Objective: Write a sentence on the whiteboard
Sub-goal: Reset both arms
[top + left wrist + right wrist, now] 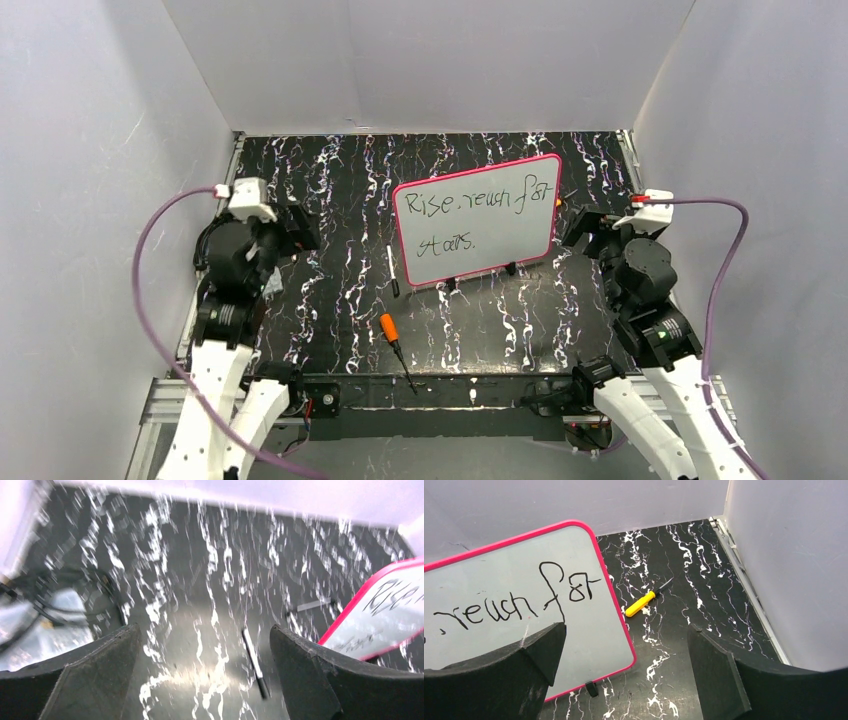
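Tabletop (pixel 330 180) of black, white-veined marble pattern. Right of centre and toward the far side stands the pink-framed whiteboard (pixel 515 240), tilted on small feet. It carries the sentence (pixel 455 207) in two scrawled black lines. Left gripper (pixel 205 640) hovers at the left, fingers spread wide, grasping nothing. Right gripper (pixel 626 632), by the board's right edge, is likewise spread and empty. An orange-handled screwdriver (pixel 389 327) lies at the front edge, just left of centre. A marker (pixel 392 270) lies just left of the board.
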Robot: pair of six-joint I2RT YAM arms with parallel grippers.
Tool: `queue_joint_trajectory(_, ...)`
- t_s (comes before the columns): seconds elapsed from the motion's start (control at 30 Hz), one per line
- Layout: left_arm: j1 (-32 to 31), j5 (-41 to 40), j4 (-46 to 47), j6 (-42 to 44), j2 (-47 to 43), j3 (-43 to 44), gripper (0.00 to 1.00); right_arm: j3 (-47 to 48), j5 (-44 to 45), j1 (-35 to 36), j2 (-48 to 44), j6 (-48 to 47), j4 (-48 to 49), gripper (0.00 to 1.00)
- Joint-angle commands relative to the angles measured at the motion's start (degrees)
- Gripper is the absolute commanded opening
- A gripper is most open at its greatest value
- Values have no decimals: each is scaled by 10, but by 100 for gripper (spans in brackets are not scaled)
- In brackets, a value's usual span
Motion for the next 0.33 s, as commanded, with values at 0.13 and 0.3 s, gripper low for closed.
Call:
queue_joint_trajectory(0.13,0,-138,68,39,-86,-51,98,-14,19,-1,-29,-26,39,99)
queue_joint_trajectory(0.3,1,-121,63,37,-82,-48,98,-14,24,-1,-25,-29,36,99)
